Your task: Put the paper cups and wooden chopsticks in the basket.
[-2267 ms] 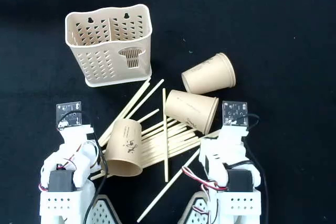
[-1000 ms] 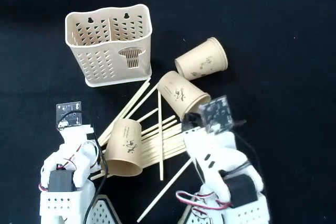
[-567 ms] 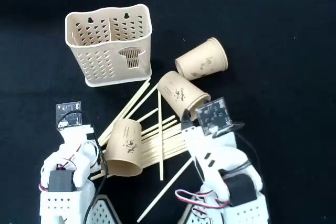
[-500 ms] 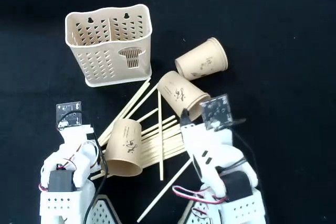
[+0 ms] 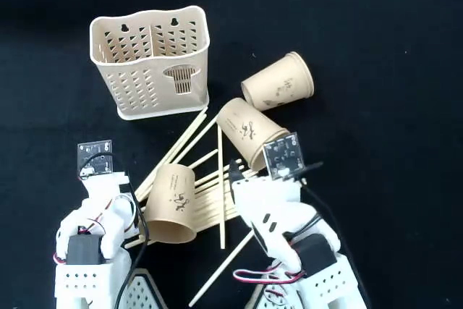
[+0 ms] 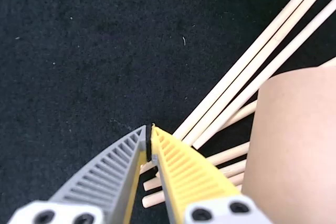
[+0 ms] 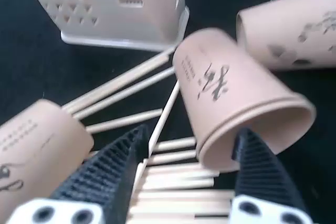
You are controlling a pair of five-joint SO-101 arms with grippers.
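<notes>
The perforated cream basket [image 5: 150, 59] stands upright at the back left. Three brown paper cups lie on their sides: one far right [image 5: 278, 82], one in the middle [image 5: 249, 132], one near the left arm [image 5: 172, 204]. Wooden chopsticks [image 5: 210, 197] lie scattered between them. My right gripper [image 7: 193, 132] is open, its fingers either side of the middle cup's [image 7: 231, 98] rim, just above the chopsticks [image 7: 173, 177]. My left gripper [image 6: 149, 142] is shut on nothing, over the black cloth beside chopstick ends [image 6: 252, 72] and the near cup [image 6: 294, 145].
The left arm [image 5: 98, 200] sits at the front left, the right arm [image 5: 286, 215] at the front centre. One chopstick [image 5: 221, 269] lies diagonally near the front edge. Black cloth stretches bare to the right and far back.
The right arm has swung left and forward over the chopsticks toward the middle cup. The two right-hand cups shifted back and left early on. The left arm stayed still.
</notes>
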